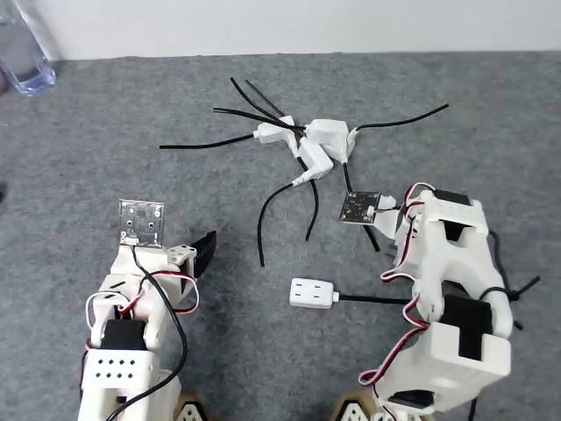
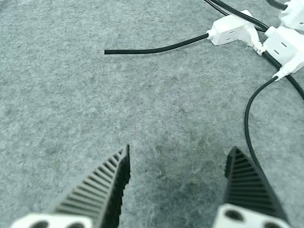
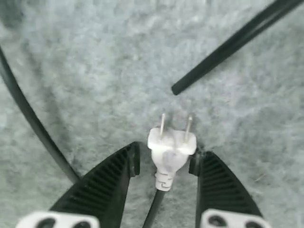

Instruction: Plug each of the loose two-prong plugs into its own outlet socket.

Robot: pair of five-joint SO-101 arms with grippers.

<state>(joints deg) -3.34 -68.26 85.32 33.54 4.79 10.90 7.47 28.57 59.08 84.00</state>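
Grey fuzzy counter [image 1: 105, 105] carries everything. We see the right claw [image 3: 168, 151] low over it, jaws apart, one on each side of a white plug [image 3: 172, 141]. The plug lies flat, and its two prongs point away from the claw. The left claw [image 2: 180, 149] is wide apart over bare counter. White sockets [image 2: 230, 31] with black cords [image 2: 156, 49] lie in a bunch farther off. One more socket [image 1: 313, 293] lies alone, well apart from the bunch.

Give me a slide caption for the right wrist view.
Right gripper, open, straddles a white two-prong plug lying on the grey mat.
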